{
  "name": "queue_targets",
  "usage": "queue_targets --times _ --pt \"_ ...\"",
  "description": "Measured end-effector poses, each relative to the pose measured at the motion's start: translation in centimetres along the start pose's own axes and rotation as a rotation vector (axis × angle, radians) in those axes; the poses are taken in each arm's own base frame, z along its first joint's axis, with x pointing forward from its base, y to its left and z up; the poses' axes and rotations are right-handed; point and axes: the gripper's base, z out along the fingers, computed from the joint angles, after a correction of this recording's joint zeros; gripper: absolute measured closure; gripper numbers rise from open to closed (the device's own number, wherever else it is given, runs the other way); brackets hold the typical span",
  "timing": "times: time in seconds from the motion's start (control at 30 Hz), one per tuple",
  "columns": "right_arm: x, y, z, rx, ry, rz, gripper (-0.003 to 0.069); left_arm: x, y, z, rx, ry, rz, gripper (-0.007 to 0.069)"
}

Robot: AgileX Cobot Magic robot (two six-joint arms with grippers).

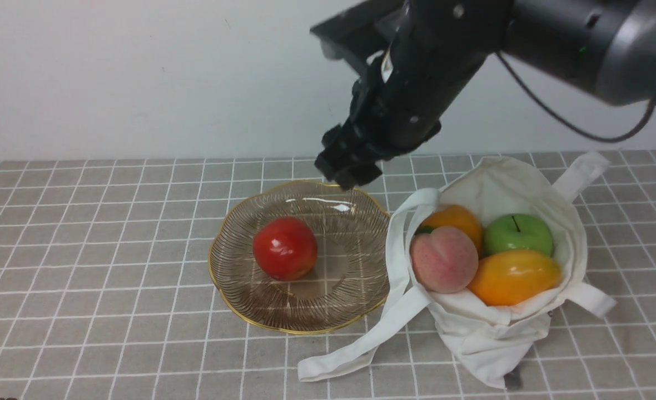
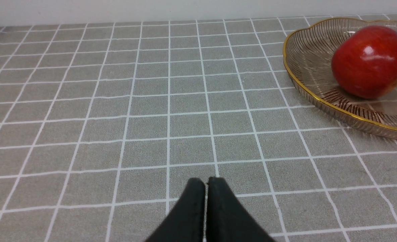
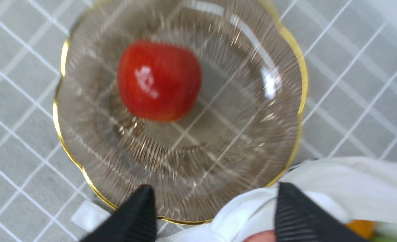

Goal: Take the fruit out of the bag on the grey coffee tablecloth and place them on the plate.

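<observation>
No readable text, labels or numbers anywhere.

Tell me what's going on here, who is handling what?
Nothing is being held right now. The right gripper hovers open and empty above the plate, on the side nearest the bag. One red apple sits on the plate. A peach, a green apple, a front mango and a rear mango lie in the bag. The left gripper is shut over bare tablecloth.
</observation>
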Motion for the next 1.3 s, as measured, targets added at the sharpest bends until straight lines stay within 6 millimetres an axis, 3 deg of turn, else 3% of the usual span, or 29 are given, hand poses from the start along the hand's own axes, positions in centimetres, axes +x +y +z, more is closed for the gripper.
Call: queue_targets --times 0.03,0.1,0.13,0.2,0.23,0.33,0.47,0.57,0.63,0.73,0.8,0.87,0.93,1.1,1.3 --pt "0.0 0.0 -0.2 0.0 -0.003 0.0 0.0292 0.0 0.0 0.0 0.0 0.0 0.0 0.0633" --pt "0.3 -0.2 -3.4 0.006 -0.054 0.008 0.0427 0.0 0.0 0.0 0.0 0.0 0.0 0.0633" --pt "0.3 -0.2 -3.6 0.007 -0.058 0.009 0.0436 0.0 0.0 0.0 0.0 0.0 0.0 0.0633" --pt "1.4 -0.1 -6.4 -0.004 -0.097 0.031 0.0552 0.0 0.0 0.0 0.0 0.0 0.0 0.0633" --pt "1.4 -0.1 -6.3 -0.006 -0.092 0.031 0.056 0.0 0.0 0.0 0.0 0.0 0.0 0.0633" --pt "4.3 0.2 -10.1 -0.02 -0.12 0.066 0.0652 0.0 0.0 0.0 0.0 0.0 0.0 0.0633" --pt "9.4 0.5 -14.3 -0.023 -0.155 0.116 0.0671 0.0 0.0 0.0 0.0 0.0 0.0 0.0633" --pt "13.4 0.9 -15.9 -0.023 -0.159 0.138 0.0673 0.0 0.0 0.0 0.0 0.0 0.0 0.0633" --pt "16.9 1.2 -15.9 -0.023 -0.181 0.144 0.0673 0.0 0.0 0.0 0.0 0.0 0.0 0.0633" --pt "20.5 1.7 -15.0 -0.02 -0.339 0.146 0.0673 0.0 0.0 0.0 0.0 0.0 0.0 0.0633" --pt "21.3 1.8 -14.9 -0.017 -0.422 0.146 0.0673 0.0 0.0 0.0 0.0 0.0 0.0 0.0633" --pt "23.4 2.2 -13.0 -0.014 -0.557 0.144 0.0673 0.0 0.0 0.0 0.0 0.0 0.0 0.0633" --pt "24.6 2.4 -11.8 -0.002 -0.706 0.132 0.0673 0.0 0.0 0.0 0.0 0.0 0.0 0.0633" --pt "26.2 2.8 -9.5 0.016 -0.875 0.089 0.0673 0.0 0.0 0.0 0.0 0.0 0.0 0.0633" --pt "26.9 3.0 -8.6 0.018 -0.913 0.071 0.0673 0.0 0.0 0.0 0.0 0.0 0.0 0.0633"
